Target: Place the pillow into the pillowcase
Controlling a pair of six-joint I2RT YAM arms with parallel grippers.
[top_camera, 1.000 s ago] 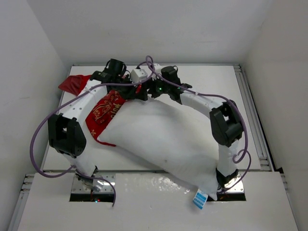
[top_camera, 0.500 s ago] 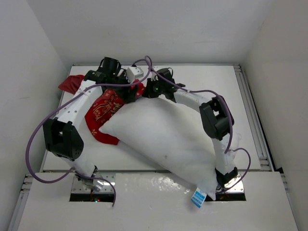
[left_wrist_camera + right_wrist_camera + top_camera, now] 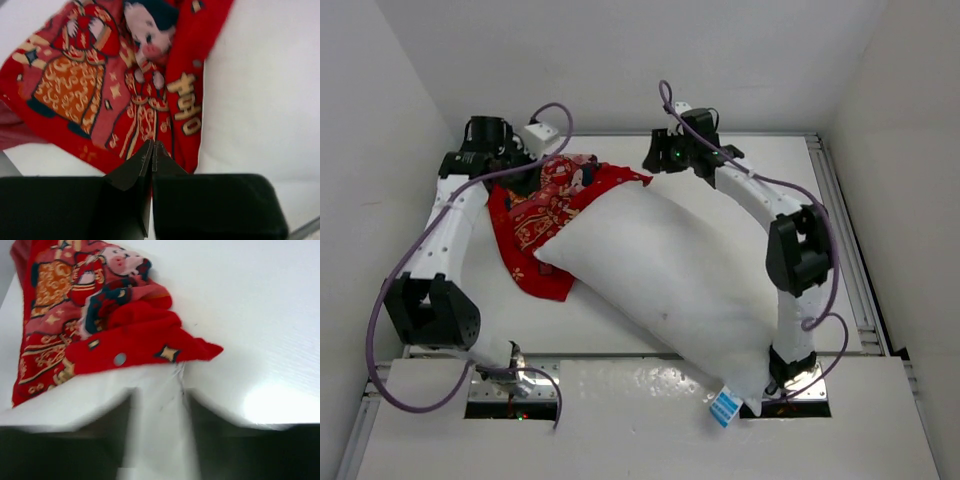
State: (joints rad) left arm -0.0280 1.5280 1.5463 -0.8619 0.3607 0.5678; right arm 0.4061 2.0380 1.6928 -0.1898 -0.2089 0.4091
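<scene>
The white pillow (image 3: pixel 670 280) lies slantwise across the table, its blue-and-white tag (image 3: pixel 723 407) at the near edge. The red pillowcase (image 3: pixel 535 225) is spread at the far left, and its right part lies over the pillow's far corner. My left gripper (image 3: pixel 528 180) hovers at the pillowcase's far left edge. In the left wrist view its jaws (image 3: pixel 152 145) are shut tip to tip above the printed figures (image 3: pixel 100 85), with no fabric seen between them. My right gripper (image 3: pixel 658 162) is at the pillow's far corner. The right wrist view is blurred and shows white seamed pillow cloth (image 3: pixel 160 410) between its fingers.
White walls close in the table (image 3: pixel 760 170) on the left, far and right sides. A metal rail (image 3: pixel 847 260) runs along the right edge. Purple cables loop off both arms. The arm bases stand at the near edge, and the pillow's near end reaches the right one.
Both grippers have moved apart from the middle, the left one to the far left and the right one up and right. The pillowcase has shifted rightward and now lies over the pillow's far corner.
</scene>
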